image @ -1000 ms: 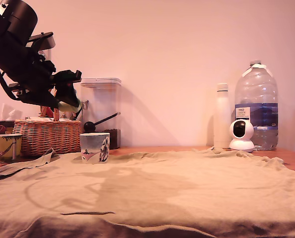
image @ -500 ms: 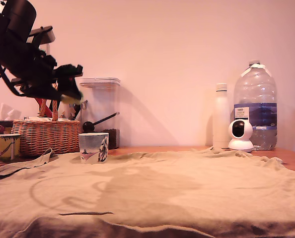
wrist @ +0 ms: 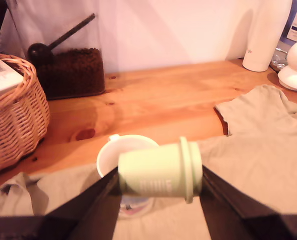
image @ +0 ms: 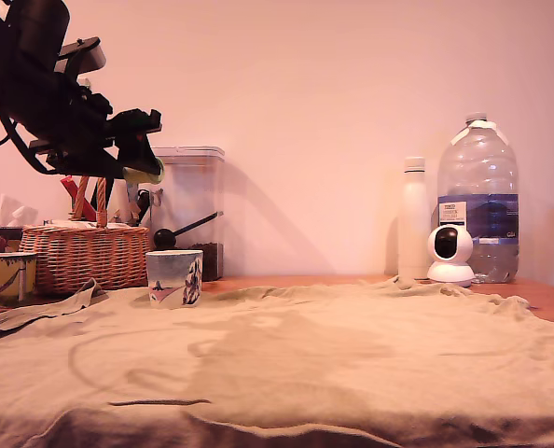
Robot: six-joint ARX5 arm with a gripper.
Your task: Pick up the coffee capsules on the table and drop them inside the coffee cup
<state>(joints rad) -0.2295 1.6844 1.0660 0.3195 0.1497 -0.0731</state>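
Pale green plastic, thin-walled and light by the look of it, so the capsule (wrist: 160, 172) should need barely any squeeze; too much and I'd guess the shell dents. It lies sideways with the jaws clamped on its two ends, flanged rim at one end, narrow base at the other. That's a slick hold on smooth plastic, so a grip across the tapered body might sit steadier.

Counting near to far: one capsule in sight, the green one, held in the air by the gripper (wrist: 158, 186). No second capsule shows on the cloth (image: 352, 364), in either view. One coffee cup (image: 174, 277), standing on the cloth at the exterior view's left, mouth up; the wrist view shows its white rim almost straight under the capsule.

Further back on the desk (wrist: 163, 95) on that same side: one wicker basket (image: 83, 254) and one clear coffee canister (image: 188, 205). Far right: one white bottle (image: 414, 219), one small camera (image: 450, 254), one big water jug (image: 480, 196).
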